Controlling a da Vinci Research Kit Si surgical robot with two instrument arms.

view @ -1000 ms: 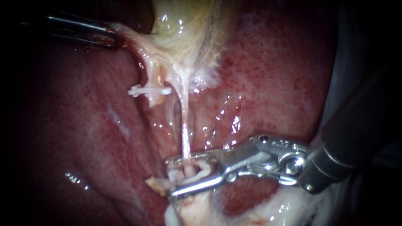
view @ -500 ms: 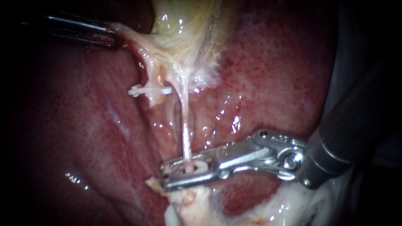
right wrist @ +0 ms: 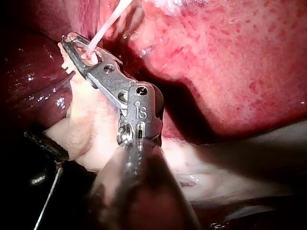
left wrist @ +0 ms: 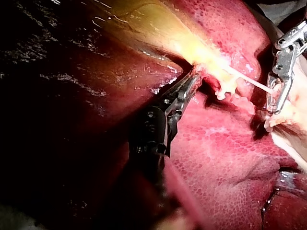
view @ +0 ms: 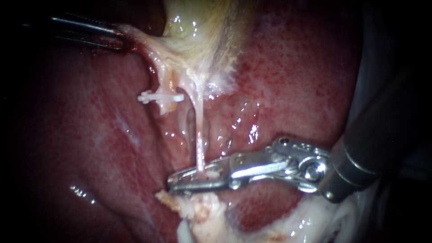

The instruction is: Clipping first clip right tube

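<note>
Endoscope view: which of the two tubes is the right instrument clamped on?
The right tube, thin and stretched, running into the right instrument. The left tube carries a white clip and no instrument.

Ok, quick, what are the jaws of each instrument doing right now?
Left instrument: shut on pale tissue.
Right instrument: shut on the right tube.

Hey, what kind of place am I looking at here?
Likely a surgical practice bench: bare liver, a white clip on the left tube, my right instrument shut on the right tube.
</note>
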